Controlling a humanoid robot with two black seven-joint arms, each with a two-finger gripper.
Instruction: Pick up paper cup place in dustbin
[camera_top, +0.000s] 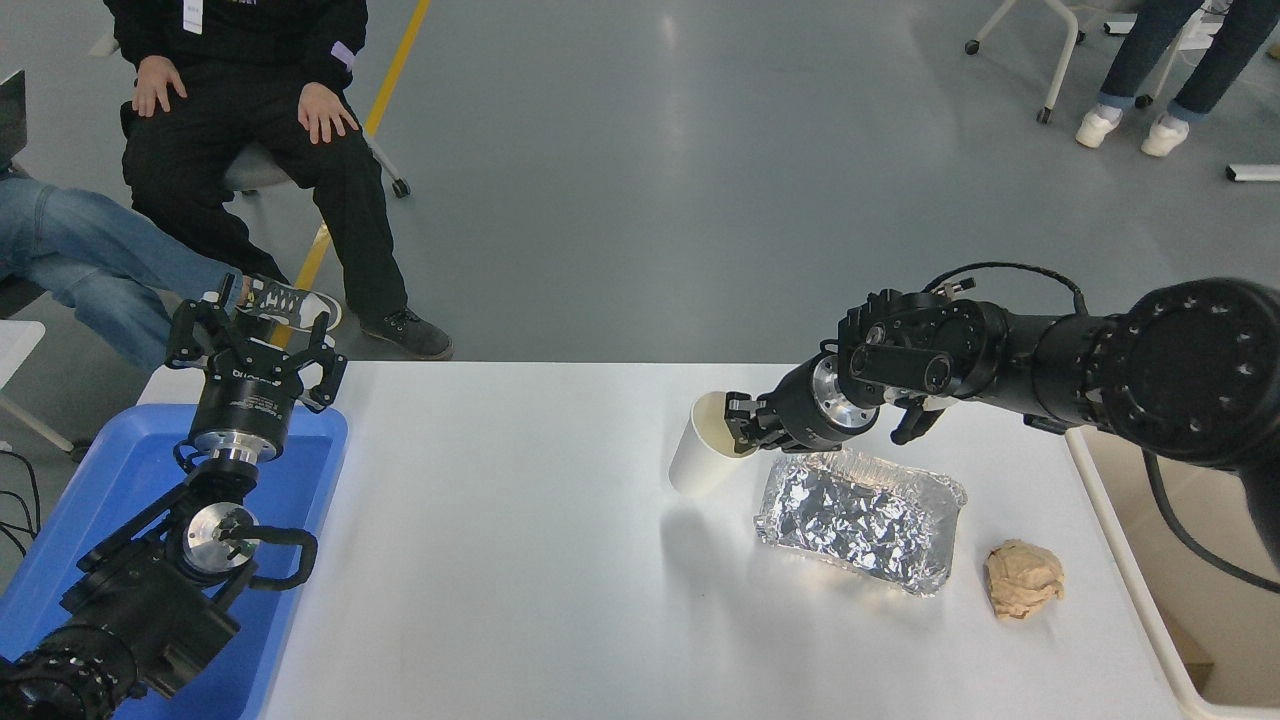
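Observation:
My right gripper (738, 428) is shut on the rim of the white paper cup (700, 458). It holds the cup tilted and lifted above the table, just left of the foil tray, and the cup's shadow lies on the table below. The cream-beige dustbin (1150, 610) shows only as a rim and inner wall at the picture's lower right, beside the table's right edge. My left arm is parked at the lower left, its gripper (252, 340) open over the blue tray.
A crumpled foil tray (858, 518) lies right of the cup. A brown paper ball (1022, 578) lies near the table's right edge. A blue plastic tray (120, 490) sits at the left. People sit beyond the table's far left; another sits at the top right.

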